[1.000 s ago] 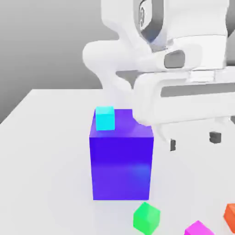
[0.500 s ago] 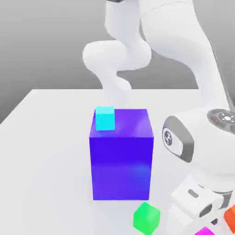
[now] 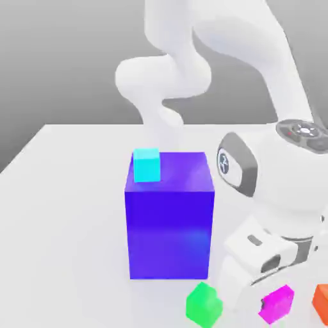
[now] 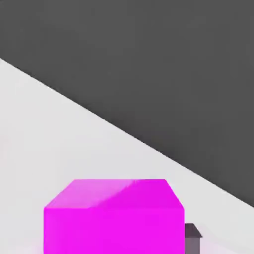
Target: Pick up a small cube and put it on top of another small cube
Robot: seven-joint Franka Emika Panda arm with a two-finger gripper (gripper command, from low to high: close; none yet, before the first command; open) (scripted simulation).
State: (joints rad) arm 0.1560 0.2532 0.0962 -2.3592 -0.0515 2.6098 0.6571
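Note:
The small magenta cube (image 3: 277,303) hangs tilted just above the table at the exterior view's lower right, under the white hand. My gripper (image 3: 274,296) is shut on it. In the hand view the magenta cube (image 4: 113,218) sits close in front of the camera, and one dark fingertip (image 4: 192,237) rests against its side. A small cyan cube (image 3: 147,165) sits on the top corner of the big blue-violet block (image 3: 170,221), to the exterior view's left of the hand.
A small green cube (image 3: 205,304) lies on the table in front of the big block, just beside the hand. A small orange cube (image 3: 322,300) lies at the exterior view's right edge. The white table (image 3: 64,211) stretches to the left.
The arm swung down from above the big block to the table at the lower right. The magenta cube now sits higher and tilted, in the gripper.

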